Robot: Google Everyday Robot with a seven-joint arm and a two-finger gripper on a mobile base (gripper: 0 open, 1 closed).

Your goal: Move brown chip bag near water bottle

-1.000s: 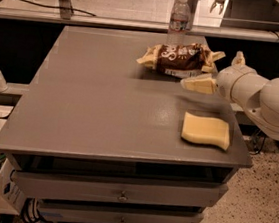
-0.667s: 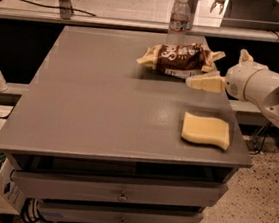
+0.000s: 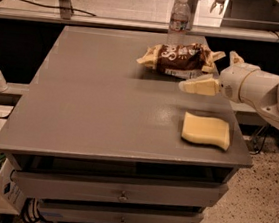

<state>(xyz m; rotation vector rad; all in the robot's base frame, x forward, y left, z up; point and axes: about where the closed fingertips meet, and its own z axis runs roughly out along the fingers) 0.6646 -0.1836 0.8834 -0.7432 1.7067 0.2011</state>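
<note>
Now, the pincer (image 3: 208, 71): found at the right side of the table (image 3: 95, 103), just beside the right end of the brown chip bag (image 3: 178, 58). It is spread wide, with one cream finger (image 3: 198, 85) laid low and pointing left and the other raised behind the bag's tail. Nothing is gripped.
State of the arm (image 3: 265, 90): reached in from the right edge. Over the last second only a slight shift of its white shell is noted, and the pincer has been kept in nearly the same spot.
Place of the brown chip bag: laid flat on the far right part of the table, not moved during that second. Its near edge is just beside the low finger, and whether they touch cannot be settled.
Place of the water bottle (image 3: 179, 15): stood upright at the far edge, just behind the bag.
Place of the sponge (image 3: 206, 131): left toward the front right, apart from the bag, and not involved.
Meaning for the task: the bag is judged already set down near the bottle and released, so the placing seems done.
Care for the next move: a clean withdrawal is called for, lest the crinkly bag be snagged and dragged away from the bottle.
</note>
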